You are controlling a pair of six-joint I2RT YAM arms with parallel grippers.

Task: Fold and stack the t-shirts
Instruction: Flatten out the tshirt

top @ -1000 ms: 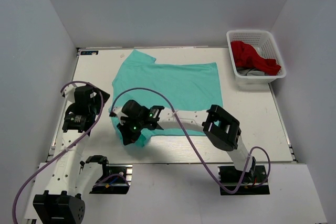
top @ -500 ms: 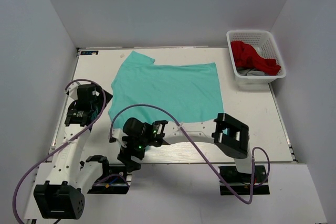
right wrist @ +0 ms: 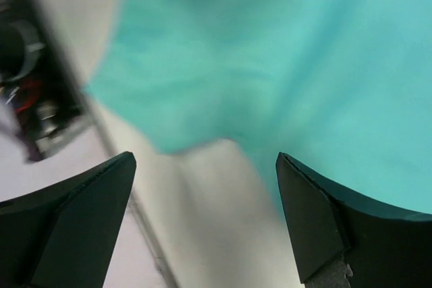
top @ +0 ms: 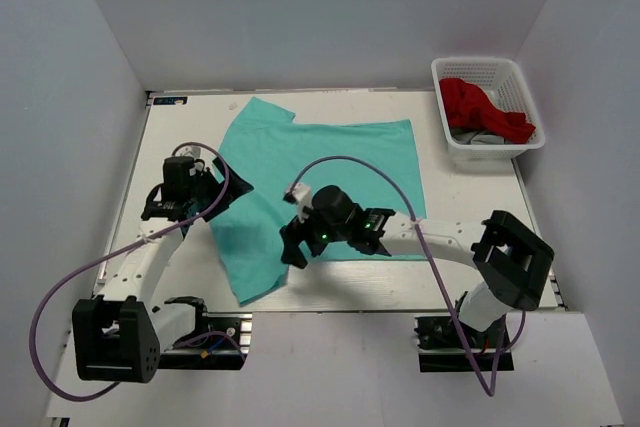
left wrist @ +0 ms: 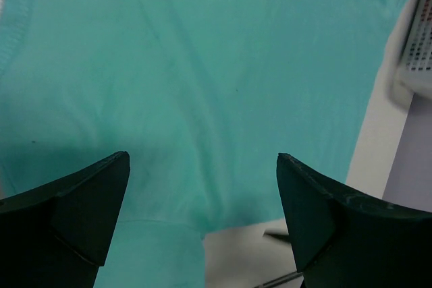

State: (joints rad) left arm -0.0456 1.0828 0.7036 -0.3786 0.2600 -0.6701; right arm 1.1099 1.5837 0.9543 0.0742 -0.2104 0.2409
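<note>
Well, from the top camera, the turquoise-green t-shirt [top: 335, 162] lies spread across the middle of the white tabletop [top: 480, 222], with one flap of it reaching down toward the near edge on the left. The left end effector [top: 222, 190] sits at the shirt's left edge, and the right end effector [top: 291, 247] hangs over its near part, beside that trailing flap. At the far right corner stands a white plastic basket [top: 488, 66] with a red garment [top: 478, 105] heaped inside over something grey.

Over at the left wrist camera, the left end effector [left wrist: 202, 166] has its two dark fingers wide apart with nothing between them. The t-shirt [left wrist: 202, 59] fills nearly the whole view beneath; a strip of bare tabletop [left wrist: 381, 146] and a corner of the basket [left wrist: 420, 42] show on the right.

Then the right wrist camera, which is blurred: the right end effector [right wrist: 206, 160] also has its fingers spread wide and gripping nothing. The t-shirt [right wrist: 283, 45] covers the upper part of the view, its edge rumpled, with pale tabletop [right wrist: 202, 227] below.
</note>
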